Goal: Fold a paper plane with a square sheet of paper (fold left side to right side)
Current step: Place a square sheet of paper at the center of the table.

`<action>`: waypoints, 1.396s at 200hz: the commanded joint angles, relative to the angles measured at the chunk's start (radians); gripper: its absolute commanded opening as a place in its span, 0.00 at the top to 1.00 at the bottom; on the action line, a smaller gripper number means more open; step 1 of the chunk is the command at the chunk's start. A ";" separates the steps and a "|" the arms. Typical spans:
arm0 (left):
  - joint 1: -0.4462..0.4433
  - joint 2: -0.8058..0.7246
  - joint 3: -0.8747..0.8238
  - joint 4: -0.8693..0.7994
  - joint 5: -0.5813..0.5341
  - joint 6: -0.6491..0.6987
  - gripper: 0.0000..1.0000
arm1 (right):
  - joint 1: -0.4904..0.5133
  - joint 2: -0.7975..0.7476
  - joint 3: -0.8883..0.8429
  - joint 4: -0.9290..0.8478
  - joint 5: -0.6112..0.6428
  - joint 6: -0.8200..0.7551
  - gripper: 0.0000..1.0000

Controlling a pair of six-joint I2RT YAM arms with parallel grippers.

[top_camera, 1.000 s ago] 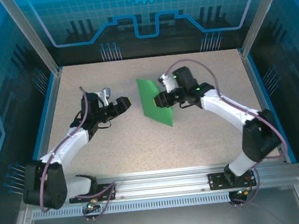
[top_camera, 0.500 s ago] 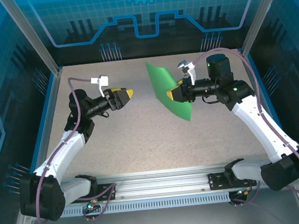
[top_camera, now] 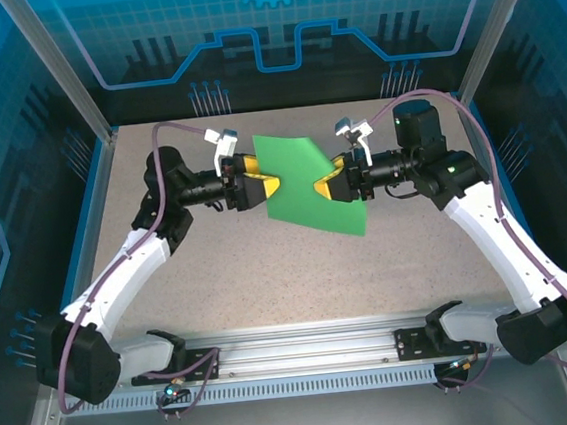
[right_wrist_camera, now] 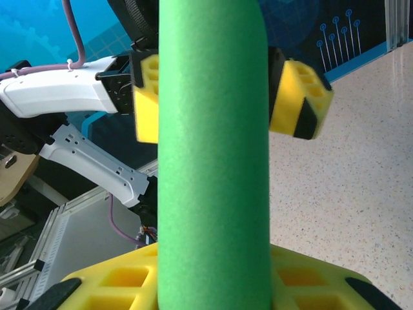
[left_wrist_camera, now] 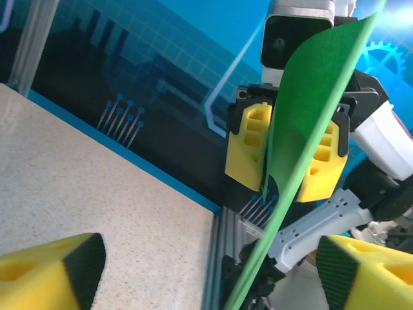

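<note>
my right gripper [top_camera: 327, 184] is clamped on the right edge of the square sheet of paper [top_camera: 300, 176], holding the bright green sheet up off the table [top_camera: 269, 274], tilted and slightly bowed, over the middle toward the back. my left gripper [top_camera: 263, 179] faces it from the other side with its jaws standing apart, and the sheet's left edge runs between my two yellow fingers [left_wrist_camera: 51, 274] without either pad pressing it. from my right wrist the paper rises as a curved green band from between my own fingers, the left gripper's yellow pads showing on either side behind it.
</note>
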 commanded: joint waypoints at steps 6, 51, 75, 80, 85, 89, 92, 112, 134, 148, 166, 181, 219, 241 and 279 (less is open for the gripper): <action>-0.017 0.005 0.048 -0.098 0.047 0.099 0.42 | -0.014 -0.006 -0.001 -0.006 0.008 -0.006 0.66; -0.027 0.007 0.060 -0.201 0.010 0.164 0.97 | -0.063 -0.011 -0.045 0.024 0.067 0.029 0.64; -0.027 0.016 0.050 -0.240 -0.026 0.174 0.99 | -0.079 -0.018 -0.070 0.028 0.167 0.054 0.57; -0.028 0.019 0.049 -0.250 -0.033 0.174 0.99 | -0.082 -0.021 -0.077 0.028 0.197 0.059 0.55; -0.028 0.024 0.047 -0.265 -0.045 0.174 0.99 | -0.085 -0.025 -0.085 0.027 0.227 0.062 0.52; -0.027 0.026 0.046 -0.278 -0.056 0.176 0.99 | -0.087 -0.028 -0.092 0.027 0.255 0.066 0.49; -0.028 0.029 0.047 -0.287 -0.062 0.178 0.99 | -0.087 -0.030 -0.097 0.027 0.272 0.070 0.46; -0.027 0.053 0.029 -0.334 -0.118 0.169 1.00 | -0.105 -0.052 -0.152 0.064 0.369 0.112 0.27; -0.028 0.102 0.007 -0.401 -0.162 0.168 1.00 | -0.131 -0.076 -0.244 0.144 0.415 0.177 0.08; -0.028 0.136 -0.017 -0.425 -0.193 0.162 1.00 | -0.139 -0.087 -0.300 0.180 0.462 0.212 0.00; -0.028 0.195 -0.042 -0.453 -0.222 0.158 1.00 | -0.152 -0.102 -0.372 0.227 0.532 0.280 0.00; -0.027 0.256 -0.050 -0.483 -0.257 0.157 1.00 | -0.164 -0.115 -0.444 0.295 0.553 0.349 0.00; -0.028 0.404 -0.041 -0.531 -0.368 0.128 1.00 | -0.165 -0.102 -0.592 0.420 0.549 0.456 0.07; -0.028 0.459 -0.011 -0.594 -0.422 0.143 1.00 | -0.149 -0.059 -0.626 0.437 0.549 0.482 0.28; -0.027 0.492 0.029 -0.671 -0.468 0.156 1.00 | -0.092 0.036 -0.669 0.515 0.576 0.535 0.58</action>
